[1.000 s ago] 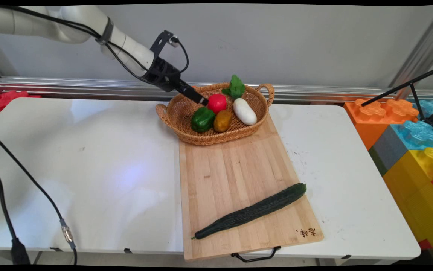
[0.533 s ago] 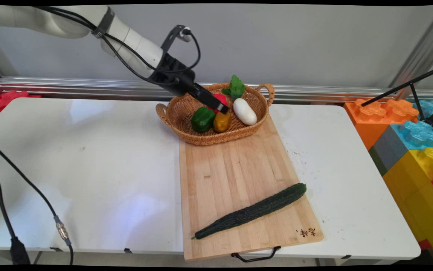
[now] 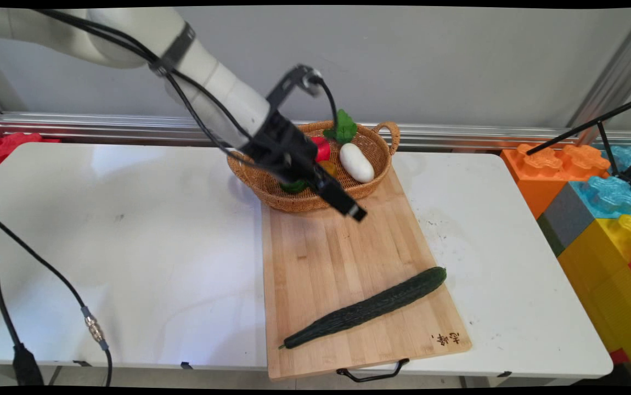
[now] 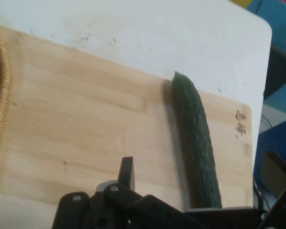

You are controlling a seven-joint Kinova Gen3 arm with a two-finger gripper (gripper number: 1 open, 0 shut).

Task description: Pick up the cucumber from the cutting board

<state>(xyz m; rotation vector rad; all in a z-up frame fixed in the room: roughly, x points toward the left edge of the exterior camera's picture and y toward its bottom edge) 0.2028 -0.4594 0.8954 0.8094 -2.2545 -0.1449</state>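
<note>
Main view, as I watch from the remote desk: the white arm reaches in from the upper left with black cables looped along it, and its black pincer [image 3: 355, 212] hangs over the far end of a wooden cutting board [image 3: 326, 252], just in front of a woven basket [image 3: 288, 202]. The board is pale, made of glued strips with a visible grain, has a burnt-in mark at one near corner and a black wire handle on its near edge, and lies flat on the smooth white table [image 3: 129, 230]. The basket is an oval of tan wicker with two loop handles and sits on the board's far end. In it I can make out a smooth white oval vegetable [image 3: 356, 162], a glossy red tomato [image 3: 322, 147], a crinkled green leaf [image 3: 342, 127] and, mostly behind the arm, a green pepper [image 3: 293, 186]. A long, dark green cucumber [image 3: 367, 308] with bumpy skin lies slantwise across the board's near half, well apart from the pincer and nearer to the camera. The hand view looks along the board at that cucumber. I can tell from the hand view that the pincer is open. Bright plastic blocks [image 3: 595, 219] are stacked beyond the table's right end.
</note>
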